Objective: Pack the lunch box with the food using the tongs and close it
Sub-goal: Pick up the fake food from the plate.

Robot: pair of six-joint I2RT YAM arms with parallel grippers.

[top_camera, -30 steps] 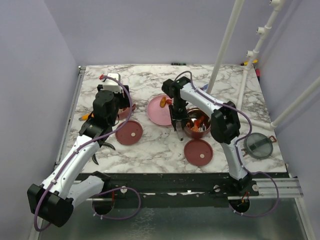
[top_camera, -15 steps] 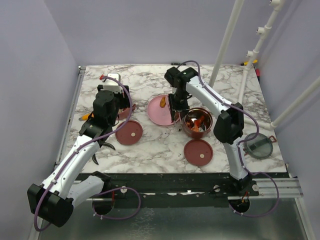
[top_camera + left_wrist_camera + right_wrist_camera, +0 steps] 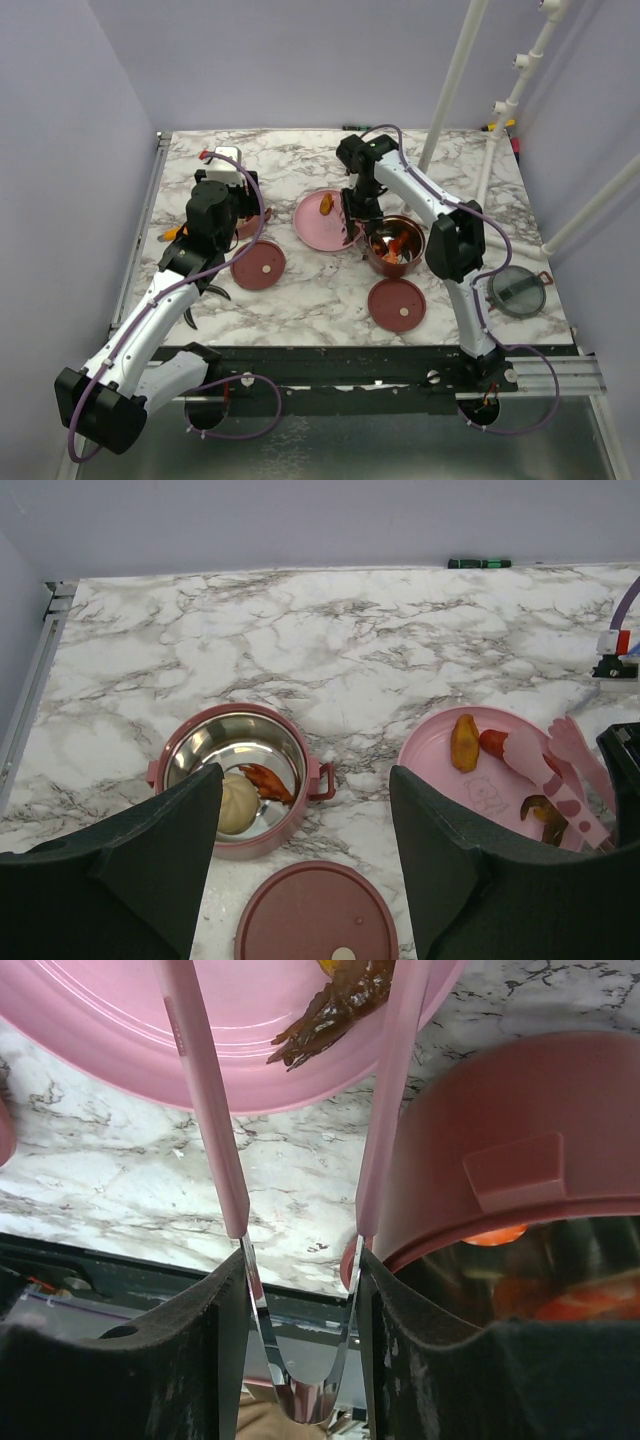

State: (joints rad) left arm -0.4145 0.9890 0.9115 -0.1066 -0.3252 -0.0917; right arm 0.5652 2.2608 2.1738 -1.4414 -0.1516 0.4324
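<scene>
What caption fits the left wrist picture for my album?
Lunch box bowl holding a cream ball and red piece; pink tongs over food on the pink plate.

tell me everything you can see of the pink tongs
The tongs are slim, pink and plastic-looking: two arms joined by a metal bend. The right gripper holds them near that bend, its black fingers pressing the arms from outside. The arms stand apart, reaching over the pink plate, where a dark bit of food lies between them. Their tips are wide and scalloped. One arm runs close beside the red bowl.
</scene>
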